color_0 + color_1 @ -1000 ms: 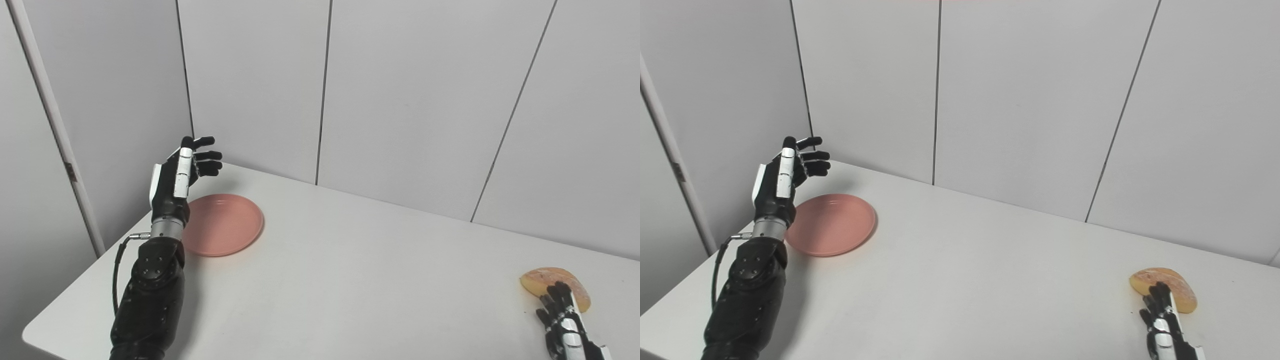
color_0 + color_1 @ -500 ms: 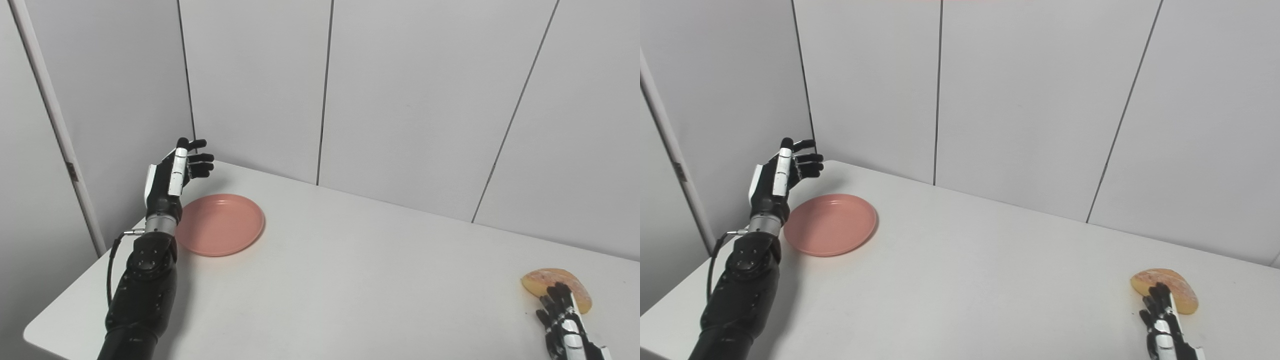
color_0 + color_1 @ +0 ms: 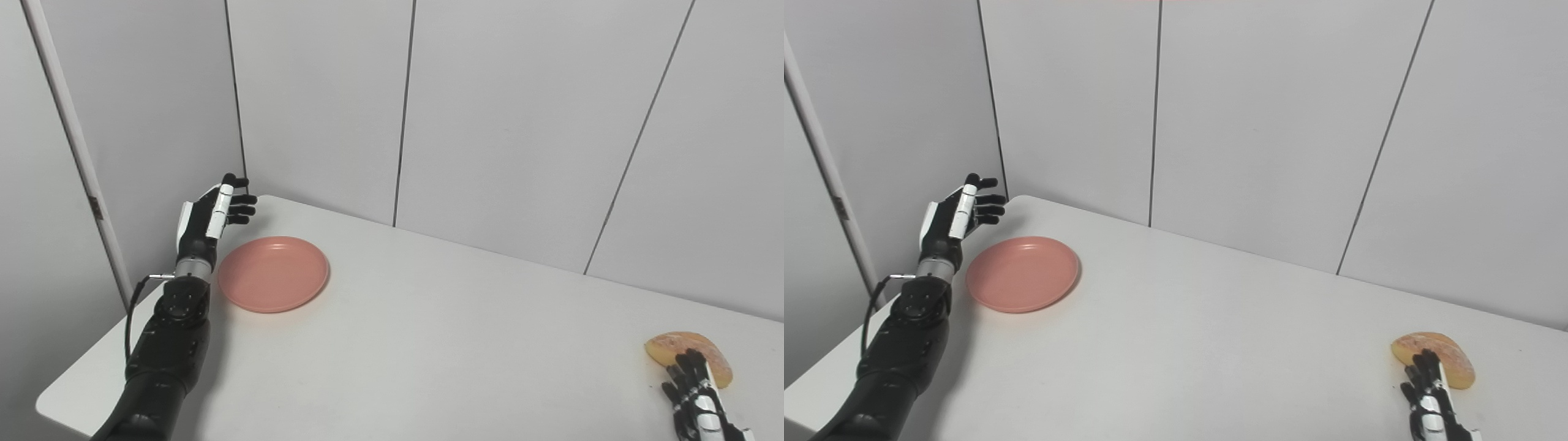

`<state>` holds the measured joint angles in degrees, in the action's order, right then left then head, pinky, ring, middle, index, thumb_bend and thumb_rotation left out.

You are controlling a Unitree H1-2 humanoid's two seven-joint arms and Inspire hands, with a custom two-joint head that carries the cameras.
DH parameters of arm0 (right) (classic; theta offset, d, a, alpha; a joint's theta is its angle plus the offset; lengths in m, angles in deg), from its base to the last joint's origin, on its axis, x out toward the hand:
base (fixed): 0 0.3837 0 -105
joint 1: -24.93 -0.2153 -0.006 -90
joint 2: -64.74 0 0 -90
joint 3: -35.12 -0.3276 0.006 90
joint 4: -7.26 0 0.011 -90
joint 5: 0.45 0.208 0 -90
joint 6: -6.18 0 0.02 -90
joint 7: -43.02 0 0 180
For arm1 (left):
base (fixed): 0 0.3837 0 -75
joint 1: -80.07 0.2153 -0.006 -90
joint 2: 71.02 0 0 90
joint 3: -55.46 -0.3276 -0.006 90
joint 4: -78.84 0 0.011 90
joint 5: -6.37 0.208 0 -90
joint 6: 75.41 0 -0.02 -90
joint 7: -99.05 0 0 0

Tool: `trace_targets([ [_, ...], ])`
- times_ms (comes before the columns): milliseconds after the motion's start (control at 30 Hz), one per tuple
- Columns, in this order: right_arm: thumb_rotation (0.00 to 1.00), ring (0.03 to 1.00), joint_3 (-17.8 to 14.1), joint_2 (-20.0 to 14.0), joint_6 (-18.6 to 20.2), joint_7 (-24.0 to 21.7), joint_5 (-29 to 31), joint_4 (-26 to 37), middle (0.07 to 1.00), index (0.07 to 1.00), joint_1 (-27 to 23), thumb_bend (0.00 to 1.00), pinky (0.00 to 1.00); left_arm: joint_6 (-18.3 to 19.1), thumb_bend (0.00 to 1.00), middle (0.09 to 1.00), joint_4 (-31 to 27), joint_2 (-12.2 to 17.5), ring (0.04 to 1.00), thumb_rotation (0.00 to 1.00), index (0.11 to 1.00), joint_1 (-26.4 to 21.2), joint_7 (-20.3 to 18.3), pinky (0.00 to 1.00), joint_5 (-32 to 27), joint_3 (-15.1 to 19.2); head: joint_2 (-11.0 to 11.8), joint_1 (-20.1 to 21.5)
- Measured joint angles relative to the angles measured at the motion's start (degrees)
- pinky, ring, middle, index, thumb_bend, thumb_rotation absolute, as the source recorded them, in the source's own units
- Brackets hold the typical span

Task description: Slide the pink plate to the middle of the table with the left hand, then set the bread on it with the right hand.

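From the left eye, the left arm rises from the bottom edge at about 7 o'clock and runs up along the table's (image 3: 392,367) left edge, forearm tilted slightly right, wrist straight. The left hand (image 3: 205,217) stands raised above the table's far left corner, back of the hand toward the camera, fingers (image 3: 242,199) apart, curled loosely toward 3 o'clock and holding nothing. The plate (image 3: 272,274) lies flat on the table just beside the wrist, at the hand's 4 o'clock, apart from the fingers; it sits toward the far left of the table, well away from the middle. At 4 o'clock in the picture the right hand (image 3: 701,401) comes in at the bottom right corner, fingers pointing up toward 12 o'clock and reaching the near edge of the bread (image 3: 689,349); I cannot tell whether they touch it, and they do not close around it. From the right eye, the same layout shows a little shifted: the left hand (image 3: 952,217) hangs upright over the corner at 10 o'clock, fingers spread and bent toward the wall seam, with the plate (image 3: 1023,274) at its 4 o'clock and a thin strip of table between plate rim and forearm. The right hand (image 3: 1430,398) lies low at the bottom edge, fingers extended and slightly apart, their tips overlapping the bread's (image 3: 1436,355) near side; the bread rests on the table near its right edge, well apart from the plate.
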<state>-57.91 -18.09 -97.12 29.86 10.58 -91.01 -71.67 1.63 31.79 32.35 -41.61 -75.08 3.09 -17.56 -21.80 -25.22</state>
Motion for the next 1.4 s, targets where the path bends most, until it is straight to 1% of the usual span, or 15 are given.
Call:
trace_targets([
  [167,0.97,1.0,0.05,-0.05,-0.07,-0.23,0.0,0.21,1.0,1.0,0.1,0.58,1.0,-0.11,0.71,0.665,2.71,1.46,0.664,1.0,0.722,-1.21,0.31,0.67,1.01,-0.81,0.0,-0.53],
  [433,0.97,1.0,0.0,-0.15,-0.1,-0.57,-0.03,0.29,1.0,1.0,0.23,0.58,1.0,-0.21,0.72,0.675,6.95,2.84,0.674,1.0,0.725,-2.19,0.27,0.68,0.97,-1.18,0.18,-0.97],
  [500,0.97,1.0,-0.01,-0.19,-0.15,-0.57,-0.04,0.27,1.0,1.0,0.25,0.59,1.0,-0.25,0.73,0.686,8.08,2.88,0.689,1.0,0.732,-2.57,0.27,0.7,0.93,-1.18,0.18,-1.41],
  [633,0.97,1.0,-0.02,-0.17,-0.22,-0.62,0.03,0.28,1.0,1.0,0.25,0.6,1.0,-1.21,0.73,0.695,10.22,2.9,0.695,1.0,0.729,-3.28,0.26,0.69,0.68,-1.16,0.18,-1.85],
  [767,0.98,1.0,-0.01,-0.17,-0.23,-0.64,0.07,0.31,1.0,1.0,0.25,0.6,1.0,-2.0,0.78,0.698,12.39,3.03,0.692,1.0,0.73,-3.92,0.09,0.69,0.69,-1.28,0.09,-1.94],
  [800,0.95,1.0,-0.03,-0.17,-0.23,-0.61,0.07,0.35,1.0,1.0,0.27,0.6,1.0,-2.04,0.78,0.696,13.02,3.1,0.691,1.0,0.731,-3.97,-0.03,0.71,0.69,-1.4,0.0,-2.02],
  [867,0.89,1.0,-0.3,-0.04,-0.22,-0.62,0.46,0.44,1.0,1.0,0.31,0.6,1.0,-2.01,0.75,0.698,13.99,3.22,0.699,1.0,0.735,-4.01,-0.12,0.72,0.68,-1.5,-0.18,-2.02],
  [933,0.88,1.0,-0.74,0.07,-0.22,-0.64,1.56,0.51,1.0,1.0,0.38,0.61,1.0,-1.99,0.75,0.698,14.26,3.22,0.7,1.0,0.734,-4.01,-0.26,0.72,0.28,-1.42,-0.26,-2.11],
  [1033,0.87,1.0,-0.87,0.11,-0.22,-0.66,2.04,0.51,1.0,1.0,0.37,0.62,1.0,-1.81,0.71,0.697,14.31,3.22,0.697,1.0,0.738,-4.01,-0.26,0.72,-0.66,-0.88,-0.44,-2.2],
  [1133,0.88,1.0,-0.85,0.11,-0.22,-0.68,2.2,0.55,1.0,1.0,0.38,0.62,1.0,-2.0,0.71,0.696,15.2,3.16,0.699,1.0,0.733,-4.01,-0.33,0.71,-2.35,-0.19,-0.53,-2.2],
  [1233,0.87,1.0,-0.9,0.07,-0.22,-0.7,2.38,0.59,1.0,1.0,0.47,0.63,1.0,-3.1,0.71,0.674,17.01,2.93,0.675,1.0,0.721,-4.01,-0.7,0.69,-3.07,-0.18,-0.88,-2.11],
  [1333,0.88,1.0,-0.92,0.07,-0.21,-0.67,2.44,0.64,1.0,1.0,0.48,0.64,1.0,-4.36,0.71,0.693,18.7,2.69,0.686,1.0,0.731,-4.01,-1.21,0.69,-3.59,-0.22,-0.97,-2.03],
  [1400,0.88,1.0,-0.86,0.08,-0.21,-0.63,2.25,0.72,1.0,1.0,0.49,0.64,1.0,-4.77,0.72,0.687,20.0,2.49,0.678,1.0,0.728,-4.03,-1.42,0.68,-3.62,-0.37,-1.05,-1.94],
])
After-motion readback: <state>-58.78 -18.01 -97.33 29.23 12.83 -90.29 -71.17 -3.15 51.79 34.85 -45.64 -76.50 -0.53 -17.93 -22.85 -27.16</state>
